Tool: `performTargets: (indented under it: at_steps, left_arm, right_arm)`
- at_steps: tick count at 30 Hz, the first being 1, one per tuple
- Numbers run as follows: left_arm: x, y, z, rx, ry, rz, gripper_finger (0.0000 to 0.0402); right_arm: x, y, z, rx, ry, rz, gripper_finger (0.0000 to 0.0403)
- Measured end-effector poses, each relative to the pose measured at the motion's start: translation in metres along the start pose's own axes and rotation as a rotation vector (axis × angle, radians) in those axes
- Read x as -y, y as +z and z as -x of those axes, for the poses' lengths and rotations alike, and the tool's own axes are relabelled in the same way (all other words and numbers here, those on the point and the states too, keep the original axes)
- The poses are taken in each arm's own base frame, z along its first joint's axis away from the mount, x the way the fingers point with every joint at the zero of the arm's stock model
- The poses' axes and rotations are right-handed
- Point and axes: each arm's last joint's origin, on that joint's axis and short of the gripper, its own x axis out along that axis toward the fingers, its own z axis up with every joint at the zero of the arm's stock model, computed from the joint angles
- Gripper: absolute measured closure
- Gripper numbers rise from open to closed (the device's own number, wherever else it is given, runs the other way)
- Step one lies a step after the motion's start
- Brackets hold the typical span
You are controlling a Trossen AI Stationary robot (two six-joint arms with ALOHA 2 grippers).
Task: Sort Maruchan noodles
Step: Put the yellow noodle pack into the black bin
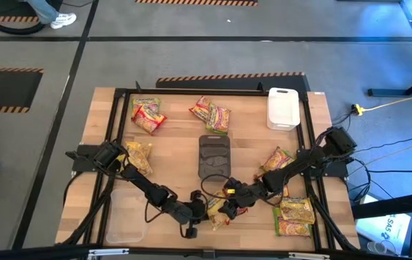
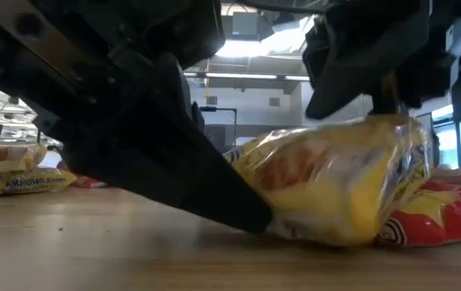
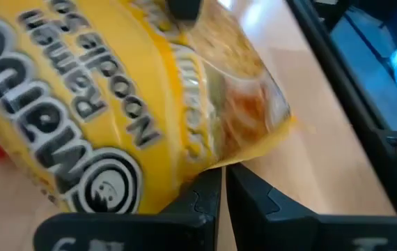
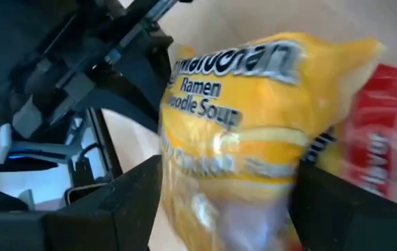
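**Two grippers, one yellow packet**

High view: both meet at the table's near edge.

Left wrist: your left gripper [image 3: 223, 185] is shut against the yellow packet [image 3: 143, 104].

Right wrist: your right gripper [image 4: 223, 202] straddles it, spread wide.

Noodle packet [image 1: 217, 209] between both end effectors, resting on another packet [image 2: 441, 218]
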Motion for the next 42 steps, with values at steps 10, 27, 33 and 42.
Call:
performTargets:
  at_steps: [10, 27, 33, 42]
  left_arm:
    - [0.006, 0.005, -0.001, 0.008, -0.020, -0.078, 0.0383]
    - [0.014, 0.001, 0.006, -0.035, -0.021, -0.107, 0.0383]
    - [0.020, 0.016, 0.029, -0.103, -0.012, -0.116, 0.0383]
    - [0.033, 0.055, 0.073, -0.066, -0.086, -0.103, 0.0383]
  right_arm:
    - [-0.001, -0.001, -0.008, -0.004, 0.055, 0.030, 0.0141]
    - [-0.006, -0.001, -0.007, -0.032, 0.122, 0.061, 0.0310]
    - [-0.012, 0.001, 0.001, -0.030, 0.147, 0.119, 0.0299]
    - [-0.031, -0.005, 0.038, -0.044, 0.153, 0.307, 0.0309]
